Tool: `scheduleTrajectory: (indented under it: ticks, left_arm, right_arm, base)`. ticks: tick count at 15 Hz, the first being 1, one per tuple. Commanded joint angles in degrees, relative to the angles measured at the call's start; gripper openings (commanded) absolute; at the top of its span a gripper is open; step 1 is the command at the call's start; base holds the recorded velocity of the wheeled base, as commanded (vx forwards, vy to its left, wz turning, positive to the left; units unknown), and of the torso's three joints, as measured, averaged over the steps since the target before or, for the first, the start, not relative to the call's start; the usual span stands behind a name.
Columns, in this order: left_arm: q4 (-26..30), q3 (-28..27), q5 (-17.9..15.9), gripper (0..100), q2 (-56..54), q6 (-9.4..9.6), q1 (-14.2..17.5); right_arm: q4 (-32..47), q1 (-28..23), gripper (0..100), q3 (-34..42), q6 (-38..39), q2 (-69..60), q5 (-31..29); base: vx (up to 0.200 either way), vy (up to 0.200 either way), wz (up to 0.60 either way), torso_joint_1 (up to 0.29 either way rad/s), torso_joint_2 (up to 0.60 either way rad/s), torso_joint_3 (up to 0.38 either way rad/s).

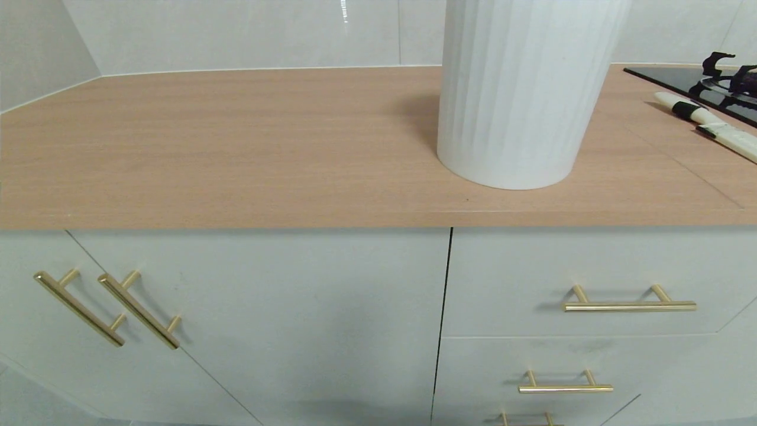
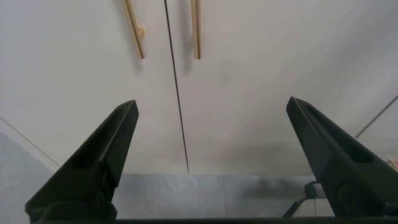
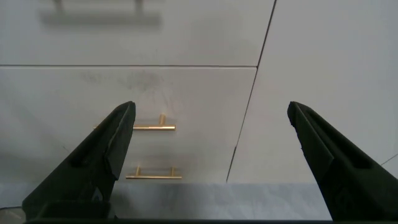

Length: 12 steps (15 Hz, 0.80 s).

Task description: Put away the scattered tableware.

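L gripper point(image 2: 212, 101) apart, facing cabinet doors point(image 2: 261, 81); R gripper point(image 3: 211, 104) apart, facing drawers point(image 3: 186, 99).

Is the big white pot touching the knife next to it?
Apart. The head view shows a strip of bare wooden counter between the white pot and the knife.

No readable text, labels, numbers or signs on any surface in view.
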Motion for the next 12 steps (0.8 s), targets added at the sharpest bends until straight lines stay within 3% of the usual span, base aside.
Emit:
scheduleTrajectory:
  ticks: [1,4,10,12]
  left_arm:
    - [0.0,0.0,0.0,100,0.0,-0.01,0.0]
    - [0.0,0.0,0.0,100,0.0,0.08,0.0]
    - [0.0,0.0,0.0,100,0.0,0.08,0.0]
    - [0.0,0.0,0.0,100,0.0,-0.01,0.0]
  right_arm:
    - [0.0,-0.1,100,0.0,0.0,0.1,0.0]
    - [0.0,-0.1,100,0.0,0.0,0.1,0.0]
    - [0.0,0.0,100,0.0,0.0,0.1,0.0]
    - [0.0,-0.1,100,0.0,0.0,0.1,0.0]
  base:
    - [0.000,0.000,0.00,0.000,0.00,0.000]
    - [0.000,0.000,0.00,0.000,0.00,0.000]
    - [0.000,-0.200,0.00,0.001,0.00,0.005]
    - [0.000,0.000,0.00,0.000,0.00,0.000]
